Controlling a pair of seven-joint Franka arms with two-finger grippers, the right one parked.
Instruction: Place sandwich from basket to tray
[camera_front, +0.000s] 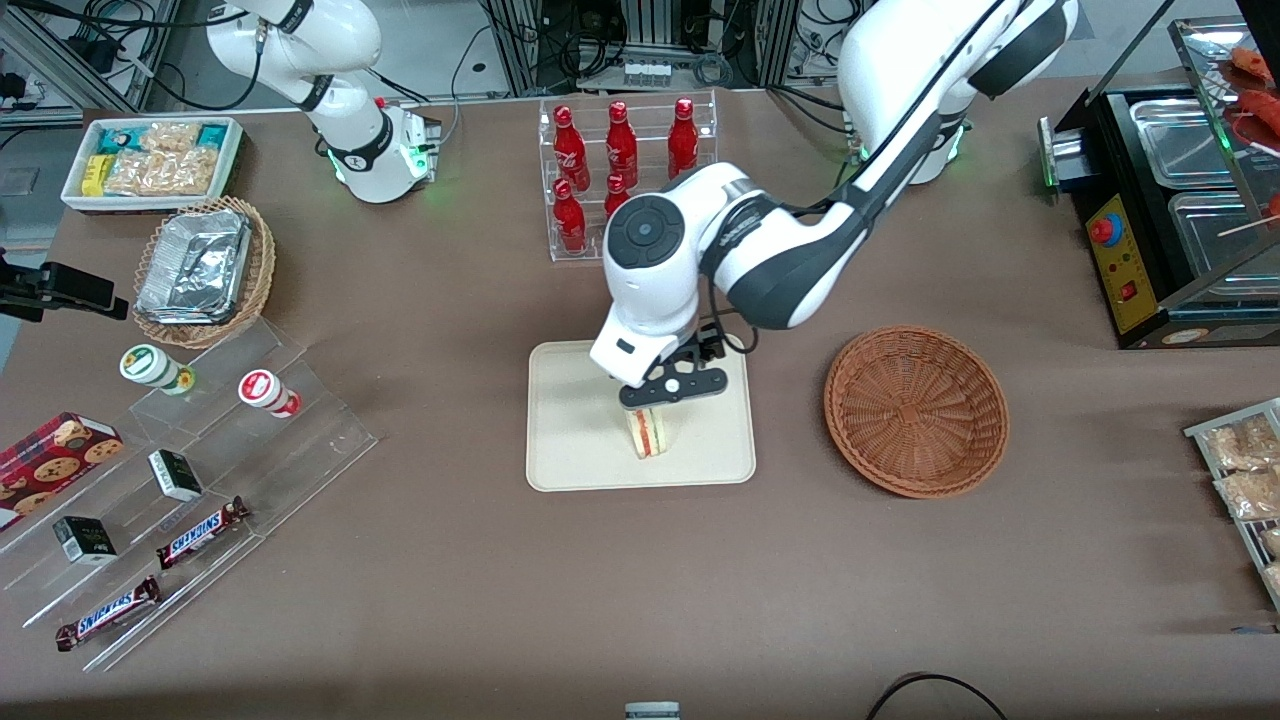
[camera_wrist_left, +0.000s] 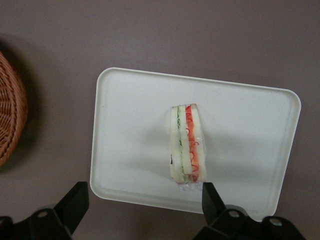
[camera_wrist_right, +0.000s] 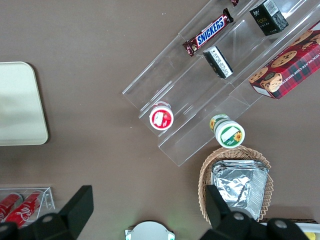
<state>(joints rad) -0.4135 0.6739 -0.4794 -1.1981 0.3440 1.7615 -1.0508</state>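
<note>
On brown tabletop, sandwich (camera_front: 649, 432) standing on tray (camera_front: 570, 440), pincer (camera_front: 655, 405) spread apart above, basket (camera_front: 915, 410) beside.

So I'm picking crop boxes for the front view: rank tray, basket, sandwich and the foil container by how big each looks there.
Largest to smallest:
1. Tray
2. Basket, close to the tray, though it looks somewhat smaller
3. Foil container
4. Sandwich, on the tray

The gripper is open right above the sandwich and hides its top.
</note>
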